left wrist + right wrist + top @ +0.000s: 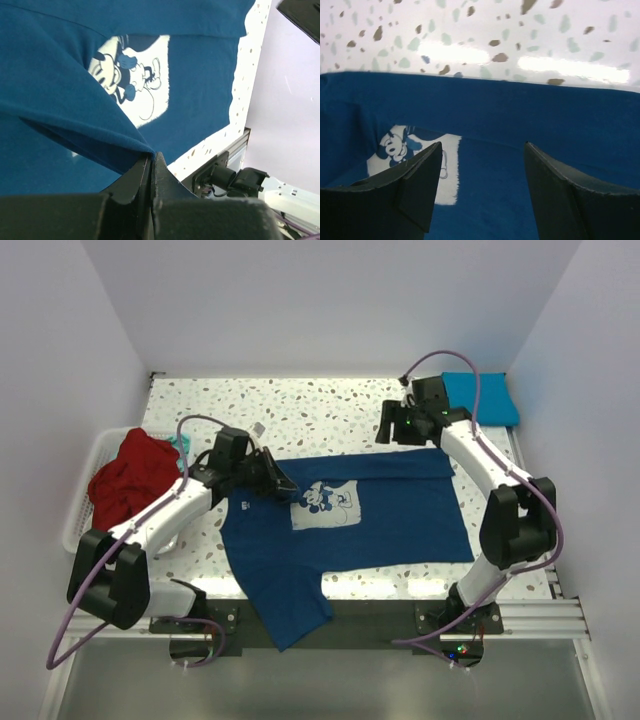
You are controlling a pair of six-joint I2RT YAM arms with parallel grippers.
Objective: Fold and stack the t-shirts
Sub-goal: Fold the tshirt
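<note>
A navy blue t-shirt [390,520] with a pale cartoon print [325,505] lies spread on the speckled table [300,410], its far edge folded over. One sleeve [290,615] hangs over the near edge. My left gripper [281,483] is shut on a raised fold of this shirt [60,75] by the print [140,95], the cloth pinched at its tips [151,156]. My right gripper [393,427] hovers open above the shirt's far edge [545,115], nothing between its fingers [422,175]. A folded turquoise-blue t-shirt [485,398] sits at the back right.
A white slatted basket [85,500] at the left holds a crumpled red t-shirt [130,480], with a bit of teal cloth [180,443] behind it. White walls close in the table on three sides. The arm bases and a metal rail [520,615] run along the near edge.
</note>
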